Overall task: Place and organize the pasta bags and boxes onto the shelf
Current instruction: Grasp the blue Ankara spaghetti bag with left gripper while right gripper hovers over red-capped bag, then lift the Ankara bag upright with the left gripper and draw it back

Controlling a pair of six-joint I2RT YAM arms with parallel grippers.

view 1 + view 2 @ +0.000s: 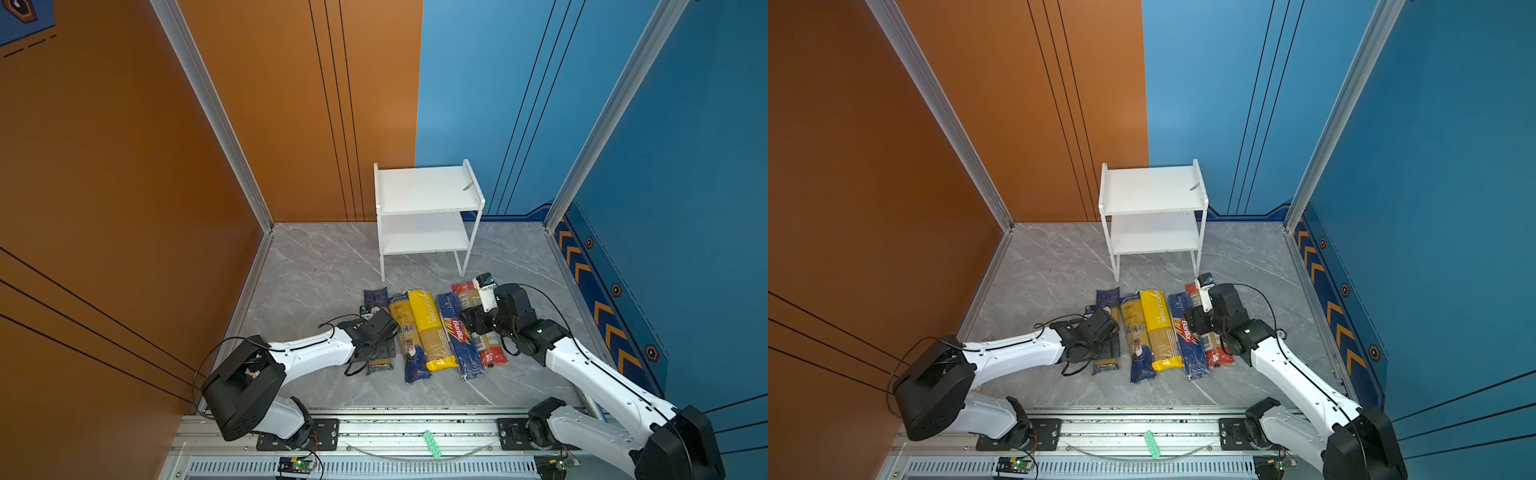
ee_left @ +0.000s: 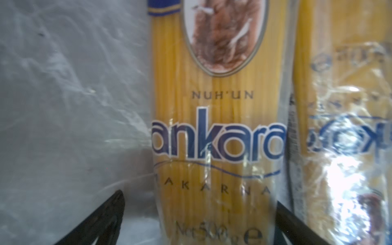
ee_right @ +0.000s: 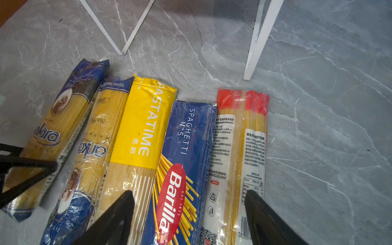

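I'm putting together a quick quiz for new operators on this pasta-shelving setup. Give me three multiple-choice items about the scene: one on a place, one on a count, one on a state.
1. Where do the spaghetti packs lie relative to the white shelf?
A. On its top board
B. On its lower board
C. On the grey marble tabletop in front of it

2. How many spaghetti packs are there?
A. Three
B. Five
C. Seven

3. How does the left gripper stand?
A. Open, jaws either side of the leftmost ankara pack
B. Shut on the Barilla pack
C. Shut on nothing, beside the shelf

Answers:
1 C: both top views show the packs in a row on the tabletop, none on either board.
2 B: two ankara, one yellow PASTATIME pack, one Barilla pack, one red-ended pack.
3 A: the left wrist view shows a jaw on each side of the pack.
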